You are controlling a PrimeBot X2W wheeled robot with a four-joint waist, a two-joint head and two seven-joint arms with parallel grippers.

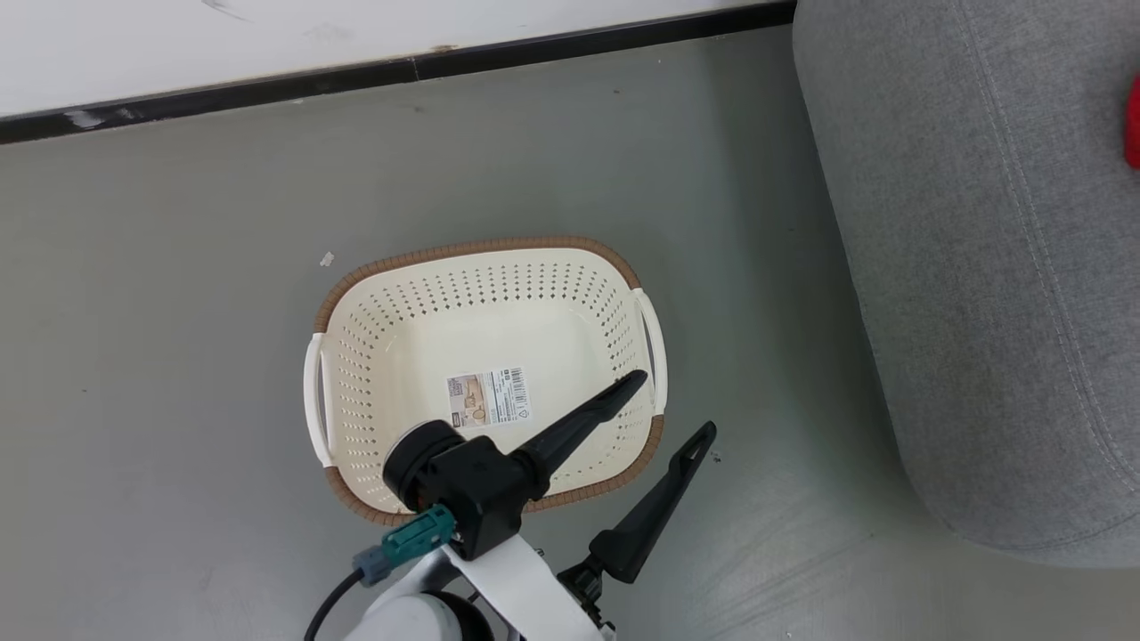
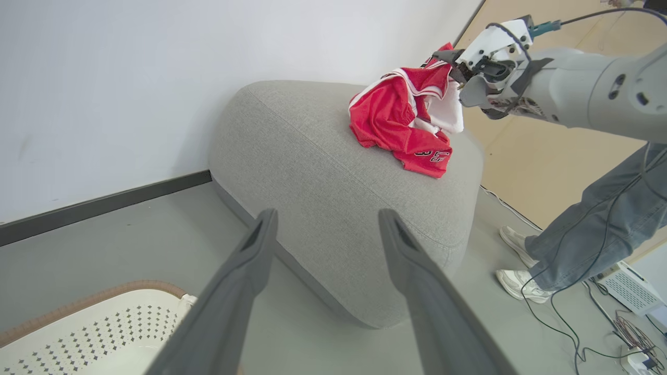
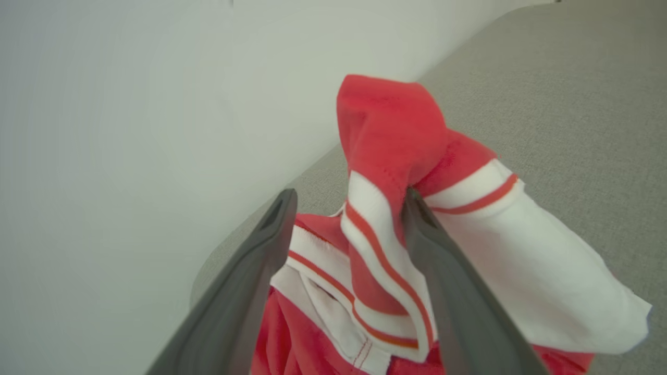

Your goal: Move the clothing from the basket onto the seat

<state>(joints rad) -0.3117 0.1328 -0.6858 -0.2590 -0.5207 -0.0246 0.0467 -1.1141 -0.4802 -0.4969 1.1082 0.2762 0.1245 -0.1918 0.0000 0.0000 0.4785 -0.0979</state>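
Right end effector (image 3: 349, 197) gapes wide, a fold of the clothing (image 2: 396, 120) leaning on one finger (image 3: 448, 291) atop the seat (image 2: 312, 172) near its edge, so a snag there on retreat could drag it floorward!

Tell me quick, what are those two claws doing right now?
Left gripper: open, holding nothing.
Right gripper: open, jaws apart around a fold of the clothing on the seat, no grip.
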